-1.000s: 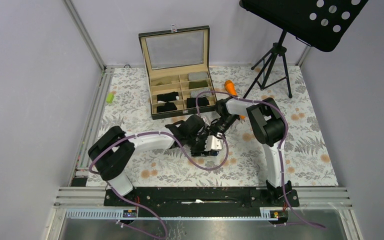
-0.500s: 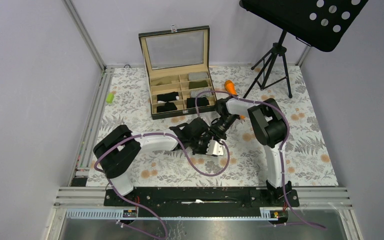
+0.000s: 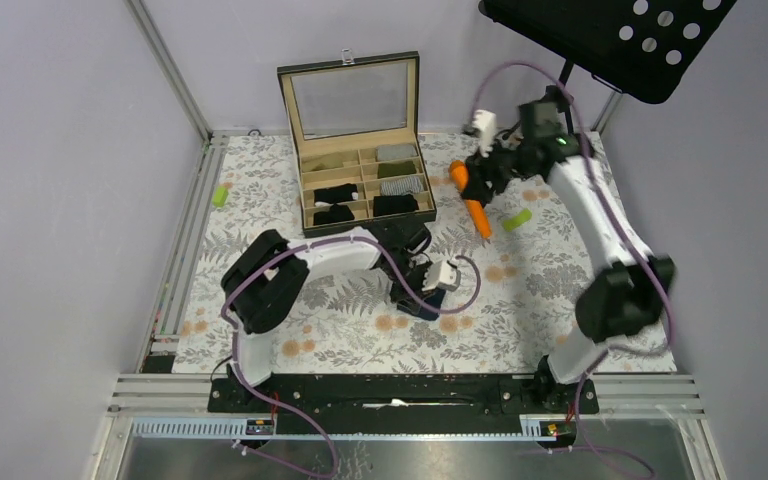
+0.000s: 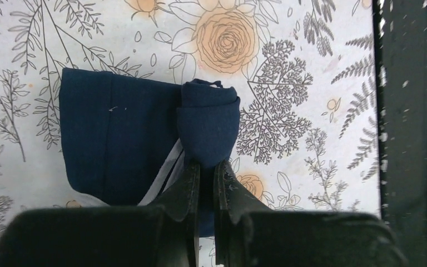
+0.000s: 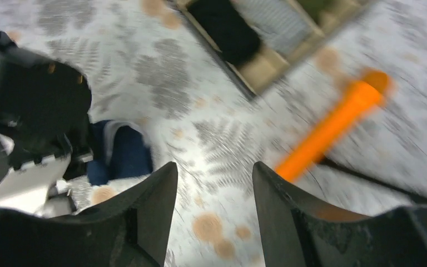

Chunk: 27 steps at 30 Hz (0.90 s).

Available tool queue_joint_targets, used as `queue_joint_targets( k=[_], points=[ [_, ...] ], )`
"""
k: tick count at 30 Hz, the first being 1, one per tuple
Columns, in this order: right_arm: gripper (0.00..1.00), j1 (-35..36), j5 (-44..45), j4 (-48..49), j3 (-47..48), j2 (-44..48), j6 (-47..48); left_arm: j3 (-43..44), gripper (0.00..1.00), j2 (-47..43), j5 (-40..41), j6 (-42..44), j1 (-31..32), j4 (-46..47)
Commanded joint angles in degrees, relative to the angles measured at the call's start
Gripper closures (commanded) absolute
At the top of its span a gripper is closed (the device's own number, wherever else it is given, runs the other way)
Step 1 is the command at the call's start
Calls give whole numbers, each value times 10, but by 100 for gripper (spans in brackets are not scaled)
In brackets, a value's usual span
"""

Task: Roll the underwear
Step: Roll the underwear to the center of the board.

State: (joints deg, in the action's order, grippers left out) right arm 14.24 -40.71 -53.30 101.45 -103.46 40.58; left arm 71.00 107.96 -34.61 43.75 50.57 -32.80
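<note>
Trouble, as I judge it, lies in the half-made roll. The navy underwear (image 4: 117,139) lies on the floral table cover (image 4: 267,44) near the middle of the table, in front of the compartment box (image 3: 360,190). One side is wound into a short fat roll and the rest lies flat beside it. The left gripper (image 4: 205,167) has its fingers pressed nearly together on the near end of that roll, pinching fabric. A strip of white trim (image 4: 164,172) slips out just beside the fingers.

The pinch holds only one end, so the far end of the roll is free. If the wrist turns or pulls from here, the roll may wind tighter on the near side and go cone-shaped, or simply slacken and open. Nothing pins the flat part either, so it could slide along the cover with the gripper instead of wrapping round. The trim could catch under a fingertip and drag a fold out of line.

The right gripper (image 5: 214,172) is spread wide with nothing between its fingers. It is raised well apart from the cloth, over by the orange stick (image 3: 472,200) at the back right, and its own view is blurred. From there it can give no help – and it sits too high above the stick for a careless sweep to knock it
</note>
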Motion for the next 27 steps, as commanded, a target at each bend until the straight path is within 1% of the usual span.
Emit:
queue_joint_targets(
  k=[1, 2, 3, 4, 6, 8, 10, 12, 14, 15, 16, 17, 19, 21, 23, 24, 27],
  points=[
    [41, -48, 116, 243, -217, 205, -128, 76, 100, 73, -97, -65, -13, -139],
    [40, -54, 154, 297, -275, 255, -140, 95, 100, 93, -108, -77, -15, -154],
    [37, -57, 190, 354, -355, 303, -153, 118, 100, 118, -119, -85, -19, -174],
    [34, -57, 218, 382, -407, 365, -161, 142, 100, 141, -130, -94, -22, -193],
    [29, -57, 242, 395, -480, 438, -166, 185, 100, 195, -161, -104, -33, -234],
    [24, -57, 241, 349, -515, 484, -159, 220, 100, 241, -202, -109, -48, -268],
    [23, -57, 203, 277, -529, 506, -136, 232, 100, 270, -239, -126, -65, -269],
    [29, -57, 139, 210, -544, 528, -93, 231, 100, 285, -260, -150, -79, -247],
    [35, -54, 102, 179, -575, 556, -59, 225, 100, 291, -272, -177, -83, -221],
    [39, -50, 85, 157, -588, 567, -23, 226, 99, 294, -274, -183, -83, -217],
    [43, -42, 74, 135, -599, 574, 30, 229, 98, 297, -275, -188, -83, -215],
    [44, -28, 77, 123, -609, 575, 58, 233, 98, 302, -273, -192, -83, -215],
    [44, 19, 99, 125, -623, 561, 87, 238, 97, 307, -270, -193, -84, -217],
    [45, 95, 125, 145, -623, 528, 98, 240, 96, 308, -264, -192, -84, -217],
    [47, 146, 134, 184, -616, 489, 93, 242, 95, 308, -264, -197, -84, -217],
    [47, 167, 139, 224, -612, 469, 90, 242, 95, 308, -264, -199, -84, -217],
    [45, 233, 158, 310, -610, 405, 96, 241, 94, 307, -261, -200, -84, -217]
  ],
)
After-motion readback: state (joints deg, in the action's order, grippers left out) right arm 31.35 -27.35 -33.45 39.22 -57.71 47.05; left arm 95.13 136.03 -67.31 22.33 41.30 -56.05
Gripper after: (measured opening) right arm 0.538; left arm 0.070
